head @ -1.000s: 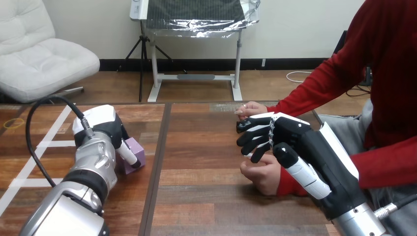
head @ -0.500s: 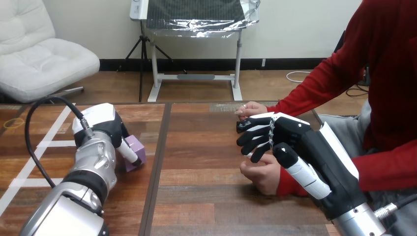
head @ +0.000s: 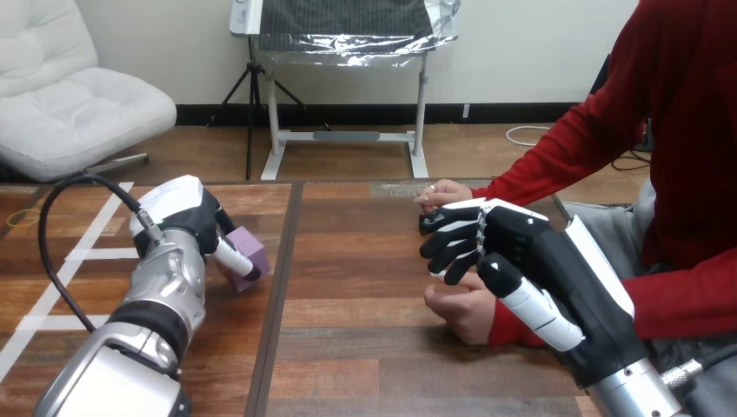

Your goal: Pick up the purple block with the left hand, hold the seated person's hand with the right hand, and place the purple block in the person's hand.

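left hand (head: pixel 193 221), at 9 o'clock on the brown wooden plank table (head: pixel 365 339): clamped on the small purple block (head: pixel 250 247), thumb laid across the block's near face, the other fingers behind it. the purple block is at 3 o'clock of the palm, tilted, with 1 corner pointing down at the table.

right hand (head: pixel 508 239), at 3 o'clock above the table: fingers (head: pixel 445 245) apart and only loosely bent, pointing toward 9 o'clock, gripping nothing.

the person's near hand (head: pixel 465 306), red sleeve, lies curled on the table at 6 o'clock of those fingers, below them; contact between the 2 can't be made out.

the person's far hand (head: pixel 441 193) rests on the table at 12 o'clock of the right hand.

block and near hand are well apart.
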`<move>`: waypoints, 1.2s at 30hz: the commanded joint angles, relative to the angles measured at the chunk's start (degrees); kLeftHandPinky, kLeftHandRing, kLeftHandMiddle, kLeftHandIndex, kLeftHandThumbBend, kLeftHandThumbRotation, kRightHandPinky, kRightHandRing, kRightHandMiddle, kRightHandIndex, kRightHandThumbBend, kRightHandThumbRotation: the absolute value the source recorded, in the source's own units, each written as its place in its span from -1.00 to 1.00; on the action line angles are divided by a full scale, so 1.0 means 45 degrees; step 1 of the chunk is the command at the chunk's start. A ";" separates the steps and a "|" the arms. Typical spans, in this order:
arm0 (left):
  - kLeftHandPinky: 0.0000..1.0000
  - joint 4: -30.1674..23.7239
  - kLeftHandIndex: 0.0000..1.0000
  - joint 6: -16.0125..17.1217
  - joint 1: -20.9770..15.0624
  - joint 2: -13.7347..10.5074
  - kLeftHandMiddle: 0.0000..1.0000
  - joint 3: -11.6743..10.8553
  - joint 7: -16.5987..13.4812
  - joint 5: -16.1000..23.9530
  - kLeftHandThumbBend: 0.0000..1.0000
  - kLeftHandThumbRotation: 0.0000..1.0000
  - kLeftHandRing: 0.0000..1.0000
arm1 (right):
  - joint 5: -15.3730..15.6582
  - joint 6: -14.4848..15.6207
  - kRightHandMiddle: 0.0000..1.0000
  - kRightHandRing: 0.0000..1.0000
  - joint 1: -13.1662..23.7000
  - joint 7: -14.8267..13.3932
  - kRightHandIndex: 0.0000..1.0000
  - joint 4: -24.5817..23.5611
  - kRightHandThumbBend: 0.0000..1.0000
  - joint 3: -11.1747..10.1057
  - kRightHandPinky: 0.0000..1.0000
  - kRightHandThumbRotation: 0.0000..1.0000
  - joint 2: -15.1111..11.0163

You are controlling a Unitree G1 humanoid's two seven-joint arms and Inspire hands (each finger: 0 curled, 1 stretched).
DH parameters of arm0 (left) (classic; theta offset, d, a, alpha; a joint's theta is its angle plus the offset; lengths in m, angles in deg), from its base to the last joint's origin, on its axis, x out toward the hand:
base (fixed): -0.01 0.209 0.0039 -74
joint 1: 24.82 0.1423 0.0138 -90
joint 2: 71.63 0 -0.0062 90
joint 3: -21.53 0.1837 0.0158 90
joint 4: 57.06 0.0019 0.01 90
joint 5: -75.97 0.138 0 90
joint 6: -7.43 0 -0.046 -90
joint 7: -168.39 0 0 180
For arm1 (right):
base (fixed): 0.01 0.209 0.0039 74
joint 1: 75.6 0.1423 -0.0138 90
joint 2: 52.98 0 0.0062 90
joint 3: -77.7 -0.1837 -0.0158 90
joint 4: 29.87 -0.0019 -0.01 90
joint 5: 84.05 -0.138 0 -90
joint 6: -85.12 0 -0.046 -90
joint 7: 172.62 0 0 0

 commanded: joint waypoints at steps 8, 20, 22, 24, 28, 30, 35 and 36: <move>-0.49 -0.1256 -0.08 0.0853 -0.0029 -0.0270 -0.17 -0.1024 -0.0695 -0.0906 0.43 -1.00 -0.33 | 0.0206 -0.0589 0.17 0.08 0.0842 -0.0491 0.29 0.0278 0.56 -0.0165 -0.07 0.69 0.0227; -0.44 -0.2714 -0.07 0.1682 0.0835 -0.0400 -0.15 -0.2247 -0.1088 -0.2085 0.42 -1.00 -0.28 | 0.0748 -0.0820 0.22 0.15 0.1329 -0.1014 0.31 0.1020 0.58 -0.0328 0.03 0.62 0.0112; -0.43 -0.3086 -0.08 0.1657 0.1023 -0.0385 -0.15 -0.2518 -0.1135 -0.2338 0.42 -1.00 -0.28 | 0.0795 -0.0943 0.23 0.17 0.1514 -0.1055 0.31 0.1252 0.58 -0.0384 0.04 0.60 0.0050; -0.42 -0.3456 -0.08 0.1681 0.1233 -0.0377 -0.15 -0.2750 -0.1211 -0.2538 0.42 -1.00 -0.27 | 0.0803 -0.1019 0.23 0.18 0.1685 -0.1088 0.31 0.1468 0.59 -0.0437 0.05 0.58 -0.0002; -0.43 -0.4407 -0.09 0.1816 0.1775 -0.0367 -0.16 -0.3186 -0.1289 -0.2926 0.44 -1.00 -0.28 | 0.0902 -0.1156 0.26 0.21 0.2020 -0.1207 0.32 0.1878 0.60 -0.0564 0.08 0.51 -0.0133; -0.46 -0.4932 -0.10 0.1812 0.2070 -0.0357 -0.18 -0.3387 -0.1318 -0.3106 0.45 -1.00 -0.31 | 0.1086 -0.1252 0.28 0.22 0.2213 -0.1300 0.33 0.2088 0.60 -0.0649 0.10 0.48 -0.0270; -0.46 -0.6027 -0.11 0.1728 0.2709 -0.0347 -0.19 -0.3744 -0.1330 -0.3347 0.44 -1.00 -0.31 | 0.1644 -0.1301 0.33 0.28 0.2612 -0.1565 0.35 0.2398 0.59 -0.0840 0.15 0.46 -0.0588; -0.46 -0.6322 -0.11 0.1773 0.2902 -0.0346 -0.19 -0.3851 -0.1320 -0.3442 0.44 -1.00 -0.31 | 0.1796 -0.1366 0.34 0.29 0.2760 -0.1634 0.35 0.2536 0.59 -0.0906 0.16 0.47 -0.0687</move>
